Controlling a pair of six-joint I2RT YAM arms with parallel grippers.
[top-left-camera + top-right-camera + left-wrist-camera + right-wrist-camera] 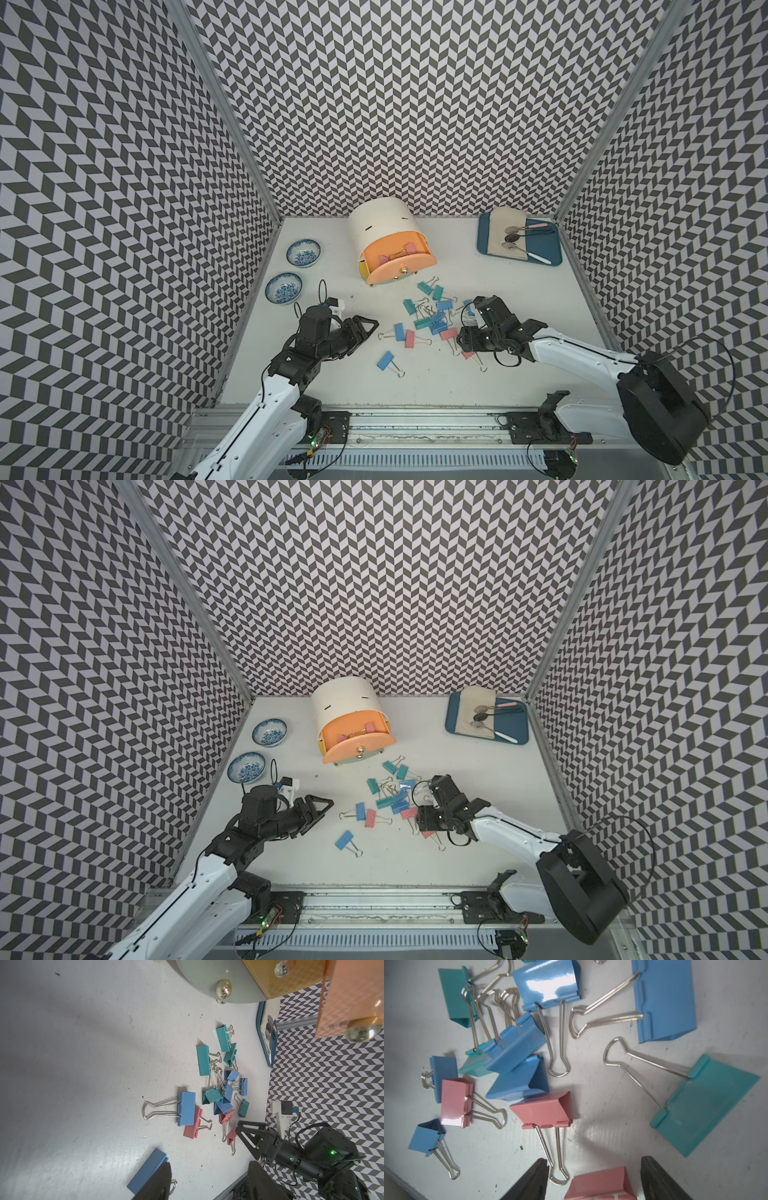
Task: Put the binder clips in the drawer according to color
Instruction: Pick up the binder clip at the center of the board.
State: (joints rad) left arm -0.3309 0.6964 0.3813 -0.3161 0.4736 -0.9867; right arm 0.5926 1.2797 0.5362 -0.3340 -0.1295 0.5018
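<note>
the binder clips point(436, 318) lie bunched mid-table, just in front of the drawer point(376, 226), its salmon top drawer point(401, 269) pulled out. the table point(415, 390) is bare along the front edge and toward the right wall. loose: six blue, five teal, three pink; two pink in the top drawer. right gripper point(592, 1159) spread astride a pink clip point(600, 1185), not touching; left gripper point(208, 1163) spread, empty.

Soft, even light over a white worktop point(436, 382) — no hard shadows.
Both top views are sharp, though the patterned walls bow at the edges. In the right wrist view, glare flares on a blue binder clip point(548, 982) — things nearest the lens go soft, with faint grey shadows alongside.
</note>
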